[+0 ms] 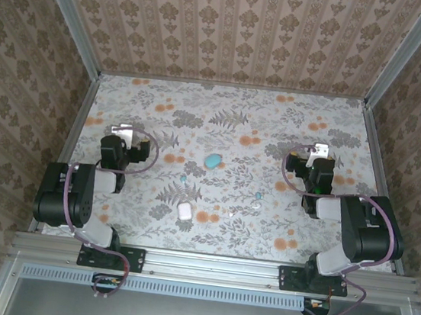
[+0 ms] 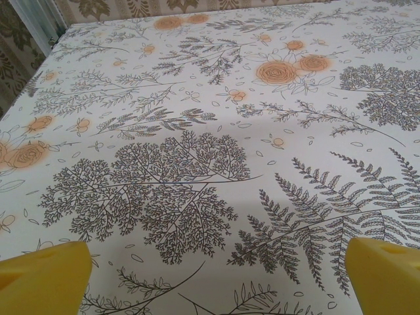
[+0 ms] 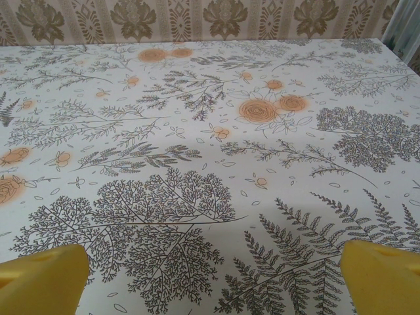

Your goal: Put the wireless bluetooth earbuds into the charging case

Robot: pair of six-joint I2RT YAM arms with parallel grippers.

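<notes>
Tiny teal and whitish plastic earbuds point(image 1: 258, 197), scattered mid-frame on the floral tabletop point(image 1: 276, 127) near a teal pebble-shaped case point(image 1: 212, 160) and a white rounded case point(image 1: 185, 210): probably light, hard, slippery, best pinched across the body; left gripper point(image 1: 124, 130) and right gripper point(image 1: 319, 150) spread wide, empty.

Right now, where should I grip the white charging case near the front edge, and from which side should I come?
Grip the white case across its opposite side walls, coming straight down from above with the open left tool, the nearer one. It lies flat and low on the table, a rounded pebble with bare cloth around it; a sideways approach may push it.
</notes>
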